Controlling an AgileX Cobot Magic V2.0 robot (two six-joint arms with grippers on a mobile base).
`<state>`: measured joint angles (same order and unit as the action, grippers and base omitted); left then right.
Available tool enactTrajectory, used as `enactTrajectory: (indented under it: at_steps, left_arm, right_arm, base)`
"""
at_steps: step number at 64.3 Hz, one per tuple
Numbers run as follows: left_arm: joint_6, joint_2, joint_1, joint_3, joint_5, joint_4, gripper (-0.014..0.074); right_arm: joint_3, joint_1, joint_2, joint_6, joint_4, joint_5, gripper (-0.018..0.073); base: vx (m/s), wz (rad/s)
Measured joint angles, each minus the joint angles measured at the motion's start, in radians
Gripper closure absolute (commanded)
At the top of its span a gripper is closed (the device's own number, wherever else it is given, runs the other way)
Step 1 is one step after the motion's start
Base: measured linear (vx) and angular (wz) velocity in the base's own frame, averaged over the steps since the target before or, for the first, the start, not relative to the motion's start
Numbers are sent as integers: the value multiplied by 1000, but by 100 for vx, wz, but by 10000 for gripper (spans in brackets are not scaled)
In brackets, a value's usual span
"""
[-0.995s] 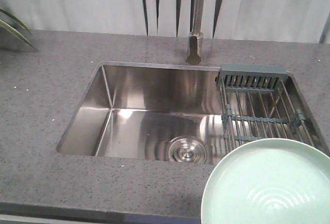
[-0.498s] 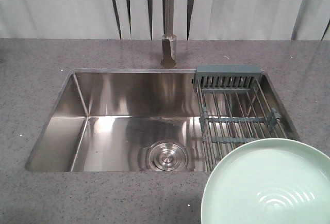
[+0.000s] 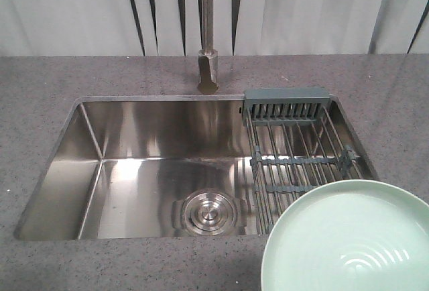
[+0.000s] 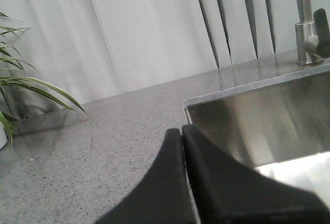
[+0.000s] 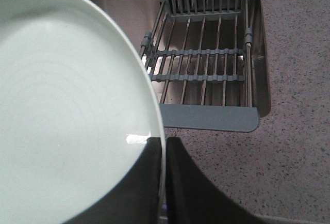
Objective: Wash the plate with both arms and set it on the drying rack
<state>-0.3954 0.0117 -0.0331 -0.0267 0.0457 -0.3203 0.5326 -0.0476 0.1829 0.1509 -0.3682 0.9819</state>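
The pale mint-green plate (image 3: 348, 237) hangs at the bottom right of the front view, over the counter's front edge and the near end of the drying rack (image 3: 287, 96). In the right wrist view my right gripper (image 5: 163, 146) is shut on the rim of the plate (image 5: 67, 105), one finger on each face. The drying rack (image 5: 206, 118) spans the right part of the sink just beyond. My left gripper (image 4: 183, 133) is shut on nothing, above the counter at the sink's left rim. Neither arm shows in the front view.
The steel sink (image 3: 134, 170) has a round drain (image 3: 208, 214) and a faucet (image 3: 208, 70) behind it. Grey speckled countertop (image 3: 40, 90) runs all round. A leafy plant (image 4: 15, 95) stands at the far left, with a curtain behind.
In the front view the sink, faucet and rack have slid left and squared up, and the plant leaf has left the frame. The plate keeps its spot at the bottom right.
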Motion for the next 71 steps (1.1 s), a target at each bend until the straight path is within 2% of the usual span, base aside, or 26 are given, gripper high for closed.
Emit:
enactTrajectory:
  at_steps: [71]
  left_arm:
    - [0, 0, 0, 0, 0, 0, 603]
  right_arm:
    - [0, 0, 0, 0, 0, 0, 561]
  base:
    - [4, -1]
